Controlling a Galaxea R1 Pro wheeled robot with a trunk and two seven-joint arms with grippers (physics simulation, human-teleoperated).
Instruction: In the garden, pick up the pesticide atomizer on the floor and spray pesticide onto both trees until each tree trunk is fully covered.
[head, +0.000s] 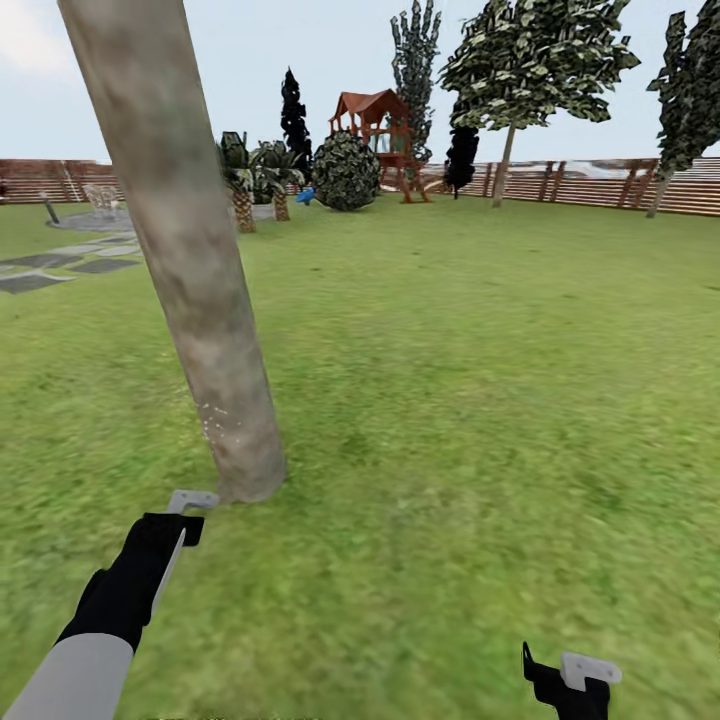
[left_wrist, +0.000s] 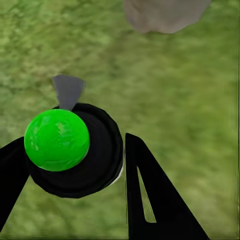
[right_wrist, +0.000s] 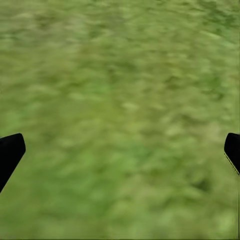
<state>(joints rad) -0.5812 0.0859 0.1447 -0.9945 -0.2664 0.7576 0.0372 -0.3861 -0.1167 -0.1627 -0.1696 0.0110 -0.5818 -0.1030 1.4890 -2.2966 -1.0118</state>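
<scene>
A thick grey-tan mottled tree trunk leans up close at the left, with fine pale specks near its base; that base also appears in the left wrist view. My left gripper is low beside the trunk's foot, shut on the pesticide atomizer, a black round body with a bright green ball cap and a grey nozzle pointing toward the trunk. Another tall tree stands far off by the fence. My right gripper hangs open over bare grass, and its fingertips are wide apart.
Lawn spreads ahead and to the right. Grey stone slabs lie at the far left. Two short palms, a round bush and a red play tower stand at the back, before the brown slat fence.
</scene>
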